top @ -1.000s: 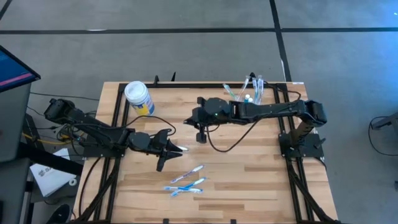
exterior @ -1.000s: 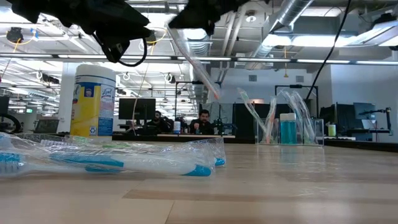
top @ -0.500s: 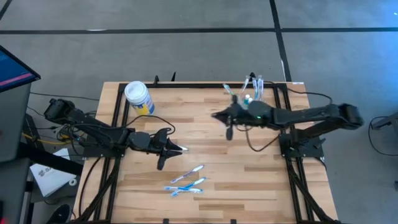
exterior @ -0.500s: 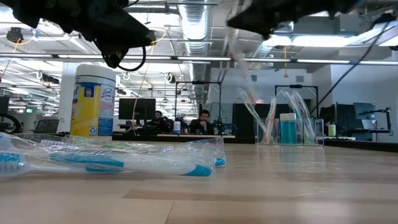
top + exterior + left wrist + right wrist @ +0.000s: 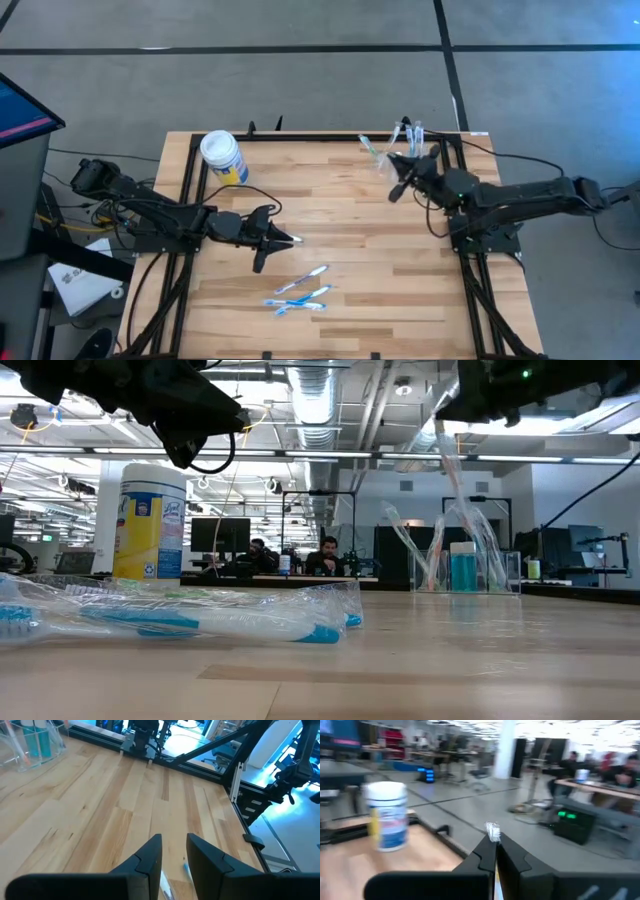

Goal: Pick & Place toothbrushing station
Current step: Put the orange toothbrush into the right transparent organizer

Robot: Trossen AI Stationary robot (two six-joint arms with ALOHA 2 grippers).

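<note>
The wooden table [image 5: 340,210] carries everything, and on it the two dark arms reach in from opposite sides. The left gripper [image 5: 283,239] hangs well above the table's left-middle part, its fingers [image 5: 150,857] a small gap apart and holding nothing. The right gripper [image 5: 397,189] is raised near the far right corner, just beside the toothbrushing station, with its fingers [image 5: 487,852] pressed together on a wrapped toothbrush [image 5: 493,832] whose bristles stick out past the tips. A white-lidded yellow-and-blue canister [image 5: 223,158] stands upright near the far left corner. The toothbrushing station [image 5: 404,146], a clear cup with several toothbrushes leaning out of it, stands at the far right edge. Three wrapped toothbrushes [image 5: 300,291] lie loose near the front edge, close together
</note>
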